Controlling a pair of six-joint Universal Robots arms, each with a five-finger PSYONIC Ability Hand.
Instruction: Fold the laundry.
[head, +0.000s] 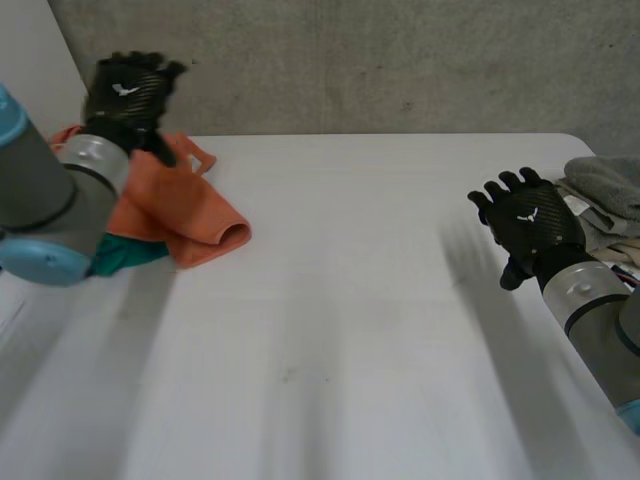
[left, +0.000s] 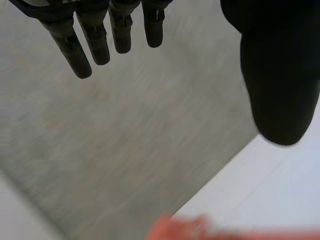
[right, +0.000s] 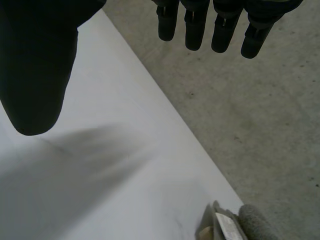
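Note:
A crumpled orange cloth (head: 185, 205) lies at the table's far left, on top of a teal cloth (head: 125, 255). My left hand (head: 128, 95) hovers above the orange cloth's far edge with straight fingers (left: 95, 42) and thumb, holding nothing; a strip of the orange cloth (left: 180, 229) lies below it. My right hand (head: 530, 222) is raised over the table's right side, open and empty, its fingers (right: 220, 30) pointing toward the far edge. A pile of folded grey and pale laundry (head: 610, 200) sits just right of that hand, and its corner (right: 240, 225) shows past the palm.
The white table (head: 340, 320) stretches wide between both arms. A grey concrete wall (head: 380, 60) stands behind its far edge. My left arm (head: 50, 215) covers part of the teal cloth.

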